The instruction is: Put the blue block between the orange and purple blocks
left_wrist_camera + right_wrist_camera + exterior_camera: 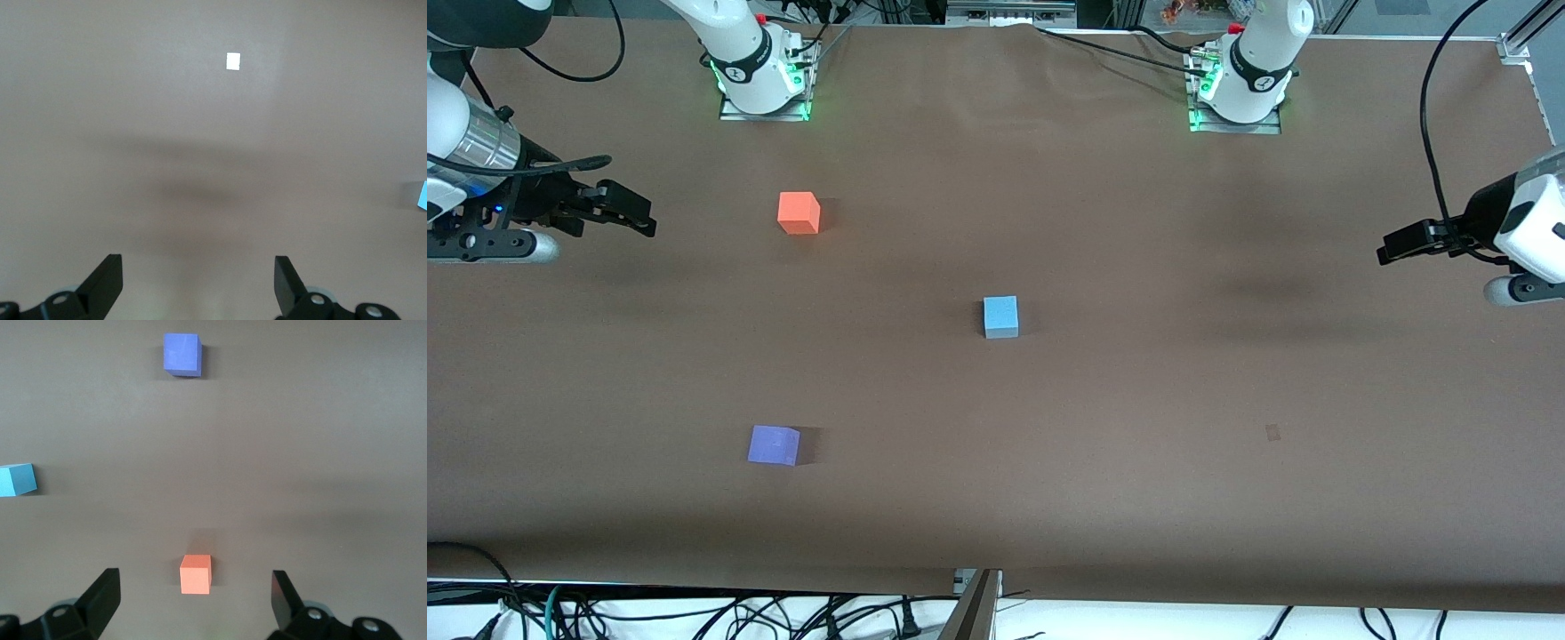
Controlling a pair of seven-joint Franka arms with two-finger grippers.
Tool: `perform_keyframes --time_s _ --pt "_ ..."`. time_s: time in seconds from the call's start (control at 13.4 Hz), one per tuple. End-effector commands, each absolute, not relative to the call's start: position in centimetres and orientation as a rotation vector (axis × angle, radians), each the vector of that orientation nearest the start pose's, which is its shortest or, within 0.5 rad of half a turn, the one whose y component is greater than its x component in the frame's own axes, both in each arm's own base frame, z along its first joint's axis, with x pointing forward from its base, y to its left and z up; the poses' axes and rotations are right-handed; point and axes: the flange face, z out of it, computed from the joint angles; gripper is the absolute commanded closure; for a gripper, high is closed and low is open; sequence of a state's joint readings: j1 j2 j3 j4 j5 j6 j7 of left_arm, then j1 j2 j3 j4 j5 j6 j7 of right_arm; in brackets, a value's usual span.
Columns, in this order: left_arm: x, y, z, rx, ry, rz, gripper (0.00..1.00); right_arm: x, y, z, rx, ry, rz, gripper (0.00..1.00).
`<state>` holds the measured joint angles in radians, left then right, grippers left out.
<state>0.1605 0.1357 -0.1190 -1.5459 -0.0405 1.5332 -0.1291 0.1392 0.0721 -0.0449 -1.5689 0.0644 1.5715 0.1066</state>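
Three cubes lie well apart on the brown table [1138, 498]: the orange block [799, 212] far from the front camera toward the right arm's end, the purple block [774, 444] much nearer to that camera at about the same place along the table's length, and the blue block [1000, 316] at mid-table, offset from the line joining them toward the left arm's end. Right gripper [627, 211], fingers spread wide and empty, hangs over the right arm's end of the table, close to the orange block. Left gripper [1396, 244], likewise wide and empty, hangs over the left arm's end. Judged from this layout, the blue block sits roughly midway between both grippers; its target gap favours the right arm.
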Motion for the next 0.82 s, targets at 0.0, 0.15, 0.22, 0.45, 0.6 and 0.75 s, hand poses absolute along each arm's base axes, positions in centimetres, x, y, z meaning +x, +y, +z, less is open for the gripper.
perform_keyframes --time_s 0.0,0.15,0.22,0.45,0.6,0.75 --pt "59.41 2.95 56.21 -3.166 -0.237 0.227 0.00 56.74 5.89 59.03 -3.071 0.027 0.116 0.00" --pt "59.47 3.03 56.09 -3.167 -0.240 0.232 0.00 56.72 5.89 59.01 -3.071 0.022 0.119 0.00" --pt "59.48 3.03 56.16 -3.167 -0.240 0.229 0.00 56.72 5.89 59.01 -3.071 0.024 0.119 0.00" --pt "59.50 2.94 56.17 -3.168 -0.237 0.227 0.00 56.75 6.34 58.95 -3.069 0.029 0.118 0.00" --pt "59.49 3.04 56.23 -3.168 -0.240 0.227 0.00 56.85 6.44 58.80 -3.070 0.027 0.118 0.00" --pt "59.49 2.95 56.23 -3.168 -0.235 0.227 0.00 56.90 5.91 59.17 -3.071 0.036 0.105 0.00"
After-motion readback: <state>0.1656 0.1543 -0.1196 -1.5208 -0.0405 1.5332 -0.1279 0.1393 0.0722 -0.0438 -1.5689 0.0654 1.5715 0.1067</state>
